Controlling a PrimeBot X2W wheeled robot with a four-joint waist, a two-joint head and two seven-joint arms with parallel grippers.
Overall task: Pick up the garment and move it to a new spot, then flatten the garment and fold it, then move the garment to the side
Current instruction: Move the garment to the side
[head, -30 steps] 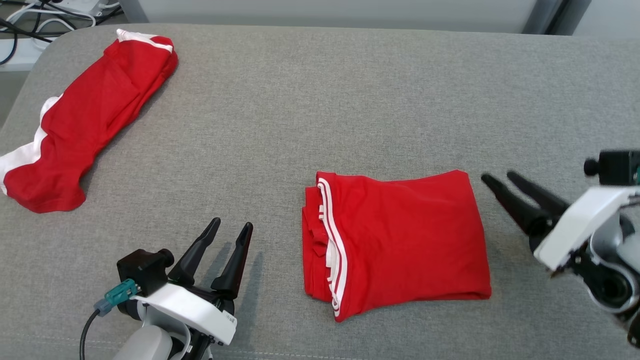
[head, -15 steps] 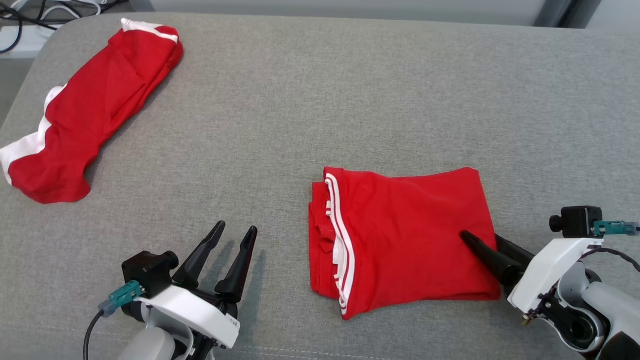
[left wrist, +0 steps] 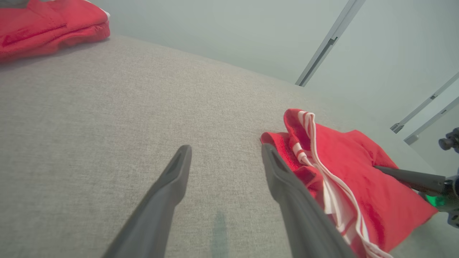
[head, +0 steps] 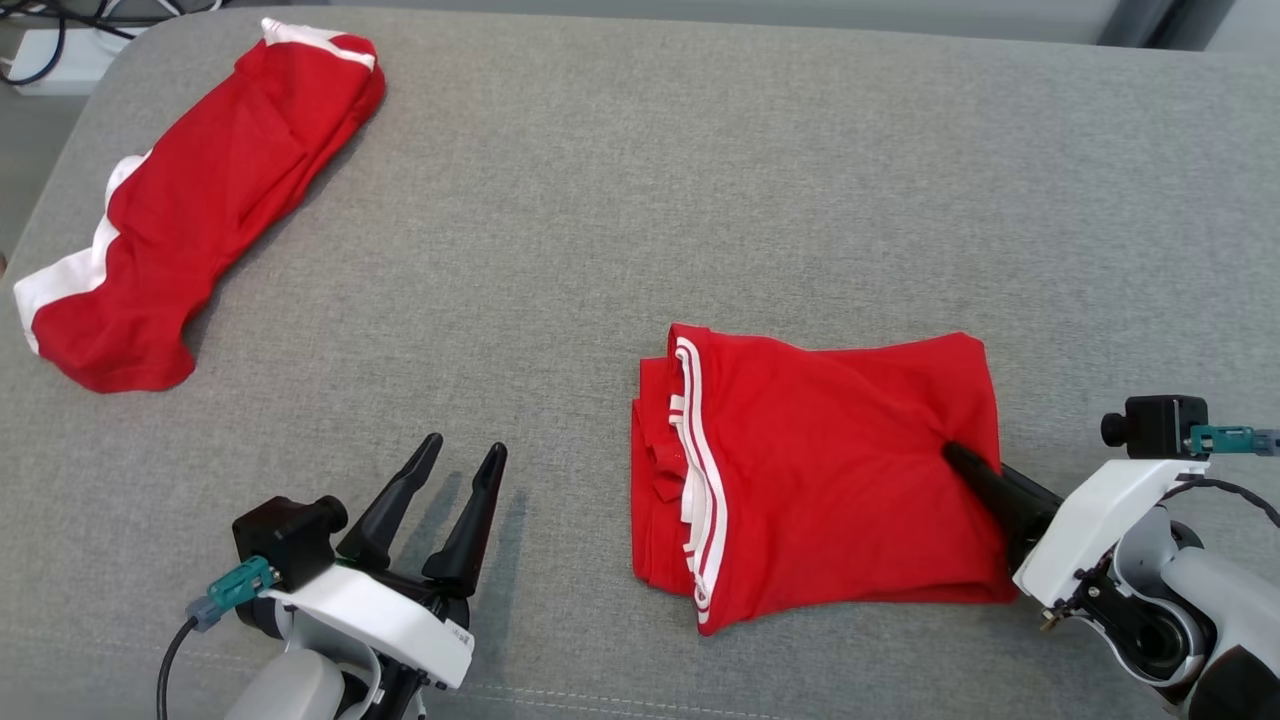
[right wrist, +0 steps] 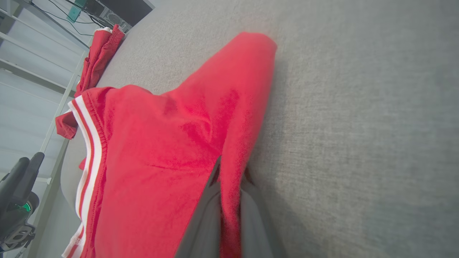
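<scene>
A folded red garment (head: 820, 470) with white stripes along its left edge lies on the grey cushioned surface (head: 700, 200), right of centre. My right gripper (head: 960, 460) is shut on the garment's right edge, one finger on top and one beneath, and the cloth puckers around the tip. The right wrist view shows a red fold (right wrist: 161, 150) pinched between those fingers (right wrist: 231, 179). My left gripper (head: 465, 447) stands open at the lower left, apart from the garment, with nothing between its fingers. In the left wrist view (left wrist: 226, 148) the garment (left wrist: 358, 172) lies just right of it.
A second red garment (head: 200, 200) with white trim lies rumpled at the surface's far left corner. Cables and a white box (head: 60, 40) sit on the floor beyond that corner. The surface's edge curves down at the left.
My right gripper came down from beside the garment onto its right edge and shut on the cloth, which now puckers. The head camera shifted slightly. The left arm held still.
</scene>
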